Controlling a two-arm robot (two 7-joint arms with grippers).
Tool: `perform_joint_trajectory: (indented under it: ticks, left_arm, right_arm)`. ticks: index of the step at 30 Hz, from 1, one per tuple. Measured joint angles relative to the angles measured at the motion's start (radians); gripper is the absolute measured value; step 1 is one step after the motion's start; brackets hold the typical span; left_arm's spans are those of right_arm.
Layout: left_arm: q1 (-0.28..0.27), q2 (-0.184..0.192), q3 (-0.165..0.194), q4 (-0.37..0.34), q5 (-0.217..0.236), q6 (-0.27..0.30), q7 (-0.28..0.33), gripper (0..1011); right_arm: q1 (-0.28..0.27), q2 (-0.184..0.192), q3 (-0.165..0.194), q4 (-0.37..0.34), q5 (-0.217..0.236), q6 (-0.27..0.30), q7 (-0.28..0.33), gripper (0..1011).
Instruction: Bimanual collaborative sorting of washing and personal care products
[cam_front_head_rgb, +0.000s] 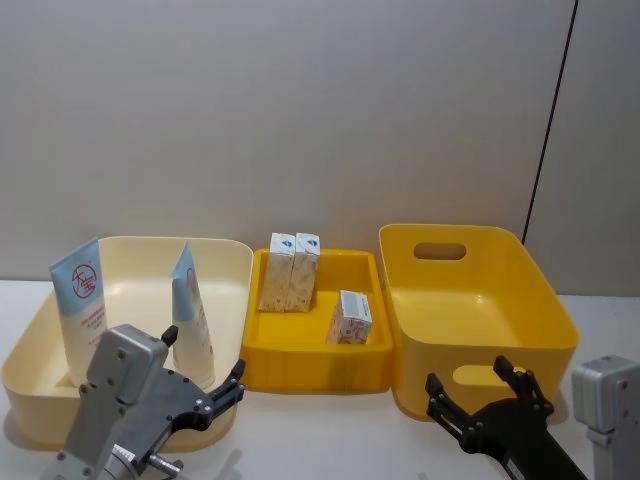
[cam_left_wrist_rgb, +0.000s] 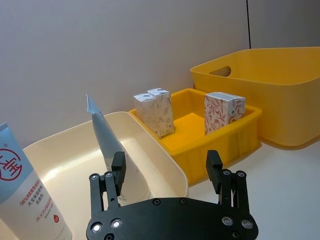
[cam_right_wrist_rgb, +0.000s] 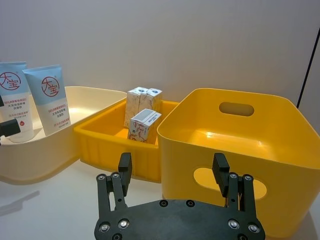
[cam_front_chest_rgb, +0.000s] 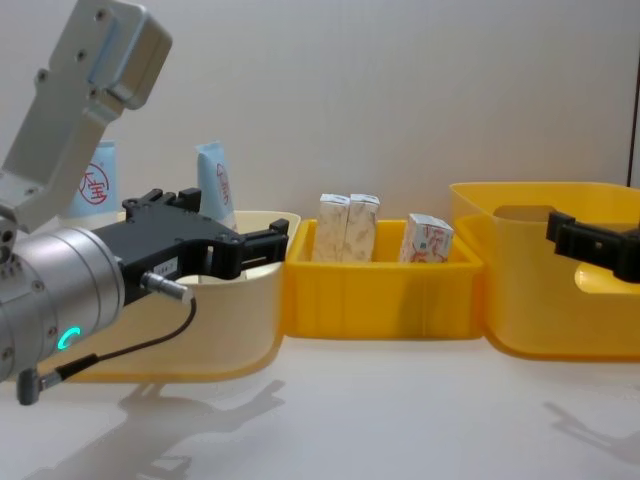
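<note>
Upright in the cream bin (cam_front_head_rgb: 135, 275), at its left end, one squeeze tube (cam_front_head_rgb: 80, 300) facing forward: pale blue over white, red round logo with two characters, apparently 大宝, small red lines below beginning "98%" in the left wrist view, the rest too fine to read. Near it, toward the bin's middle, a second tube (cam_front_head_rgb: 190, 300) turned edge-on. Between cream bin and large yellow bin (cam_front_head_rgb: 470, 300), just beside both, a low yellow tray (cam_front_head_rgb: 320, 378): two cream cartons (cam_front_head_rgb: 278, 275) side by side and touching at its far wall, a blue mark on each top, and a white carton (cam_front_head_rgb: 350, 317) with red-blue print standing apart by the right wall, lettering illegible. Bare tray floor open left of the white carton; large bin's floor bare, oval handle slots in its far and near walls. Left gripper (cam_left_wrist_rgb: 166, 162) spread wide, grasping nothing, low at the cream bin's near rim. Right gripper (cam_right_wrist_rgb: 172, 162) likewise released and unloaded, just short of the large bin's near wall. Open white table (cam_front_head_rgb: 330, 440) before all three rims
</note>
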Motion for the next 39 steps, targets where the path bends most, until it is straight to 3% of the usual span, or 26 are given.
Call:
perform_joint_trajectory:
  ticks: [39]
  left_arm:
    - [0.000, 0.000, 0.000, 0.000, 0.000, 0.000, 0.000, 1000]
  right_arm:
    - [0.000, 0.000, 0.000, 0.000, 0.000, 0.001, 0.000, 1001]
